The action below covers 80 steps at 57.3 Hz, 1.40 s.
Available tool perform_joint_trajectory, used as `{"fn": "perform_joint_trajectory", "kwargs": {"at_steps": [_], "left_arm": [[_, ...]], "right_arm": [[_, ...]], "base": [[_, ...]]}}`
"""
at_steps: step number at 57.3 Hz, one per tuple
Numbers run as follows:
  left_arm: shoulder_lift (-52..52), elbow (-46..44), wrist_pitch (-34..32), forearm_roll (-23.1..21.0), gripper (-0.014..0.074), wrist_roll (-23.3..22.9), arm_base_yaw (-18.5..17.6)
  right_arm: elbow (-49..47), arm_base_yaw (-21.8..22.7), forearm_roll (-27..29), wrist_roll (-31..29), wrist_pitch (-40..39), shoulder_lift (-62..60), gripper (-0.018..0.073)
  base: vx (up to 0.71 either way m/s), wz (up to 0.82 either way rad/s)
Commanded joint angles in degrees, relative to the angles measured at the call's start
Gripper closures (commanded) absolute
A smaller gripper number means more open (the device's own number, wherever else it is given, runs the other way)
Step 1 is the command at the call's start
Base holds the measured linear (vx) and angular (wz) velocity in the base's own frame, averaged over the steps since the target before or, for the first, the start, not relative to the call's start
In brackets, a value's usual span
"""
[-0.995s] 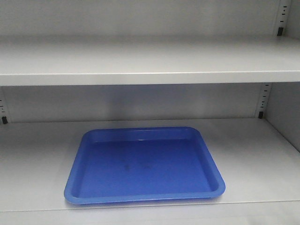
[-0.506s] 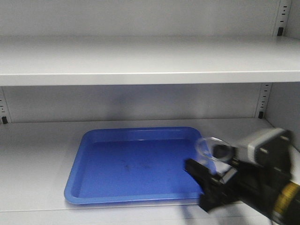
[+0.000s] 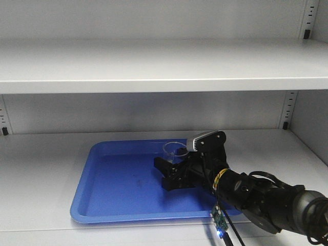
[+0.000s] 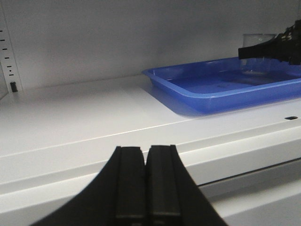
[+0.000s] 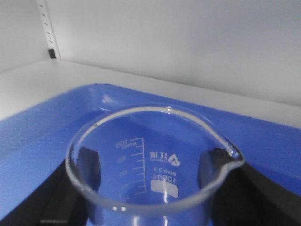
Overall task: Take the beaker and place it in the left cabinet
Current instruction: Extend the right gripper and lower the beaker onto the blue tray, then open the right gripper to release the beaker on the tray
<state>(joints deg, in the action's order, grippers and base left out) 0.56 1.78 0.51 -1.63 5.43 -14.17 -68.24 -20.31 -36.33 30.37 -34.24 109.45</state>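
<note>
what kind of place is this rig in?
Probably a lab storage cabinet: pale grey cabinet shelves with pin-hole strips, a blue tray, and a graduated 100 ml glass beaker in the right gripper.

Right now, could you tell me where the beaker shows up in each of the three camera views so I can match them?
Exterior front view: the beaker sits centre frame, over the blue tray, held by the right gripper.
Left wrist view: far upper right, behind the dark finger, the beaker shows partly.
Right wrist view: the beaker fills the lower centre, spout to the right.
Shared landmark: the blue tray.
</note>
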Motion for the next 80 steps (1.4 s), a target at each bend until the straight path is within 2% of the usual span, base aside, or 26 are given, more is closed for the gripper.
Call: {"fn": "perform_joint_trajectory", "kwargs": {"at_steps": [1, 13, 23, 29, 41, 49, 61, 69, 76, 80], "left_arm": [[1.1, 0.9, -4.8, -0.5, 0.0596, -0.2, -0.3], [1.1, 0.9, -4.8, -0.5, 0.0596, -0.2, -0.3], [1.1, 0.9, -4.8, -0.5, 0.0596, -0.2, -0.3], [1.1, 0.9, -4.8, -0.5, 0.0596, -0.2, -0.3], [1.1, 0.9, -4.8, -0.5, 0.0596, -0.2, -0.3], [1.1, 0.9, -4.8, -0.5, 0.0596, -0.2, -0.3], [1.1, 0.9, -4.8, -0.5, 0.0596, -0.2, -0.3], [1.1, 0.9, -4.8, -0.5, 0.0596, -0.2, -0.3], [1.1, 0.9, -4.8, -0.5, 0.0596, -0.2, -0.3], [1.1, 0.9, -4.8, -0.5, 0.0596, -0.2, -0.3]], "right_arm": [[-3.3, 0.2, 1.6, -0.6, -0.8, -3.0, 0.0555], [-3.4, 0.2, 1.8, -0.5, 5.0, -3.0, 0.0495], [-3.4, 0.2, 1.8, -0.3, 4.3, -3.0, 0.0396], [-3.4, 0.2, 1.8, -0.3, 4.0, -3.0, 0.0294], [-3.4, 0.2, 1.8, -0.3, 3.9, -3.0, 0.0025], [-3.4, 0.2, 1.8, -0.7, 3.4, -4.1, -0.007], [-3.4, 0.2, 1.8, -0.7, 3.4, -8.8, -0.0054], [-3.4, 0.2, 1.8, -0.6, 3.6, -11.3, -0.0008], [-3.2, 0.2, 1.8, 0.9, 6.3, -13.4, 0.0104], [-2.6, 0.2, 1.8, 1.2, 9.2, -14.8, 0.0227]], "base": [[0.0, 0.0], [0.0, 0.0], [0.0, 0.0], [0.0, 0.0], [0.0, 0.0], [0.0, 0.0], [0.0, 0.0], [0.0, 0.0], [0.0, 0.0], [0.0, 0.0]]}}
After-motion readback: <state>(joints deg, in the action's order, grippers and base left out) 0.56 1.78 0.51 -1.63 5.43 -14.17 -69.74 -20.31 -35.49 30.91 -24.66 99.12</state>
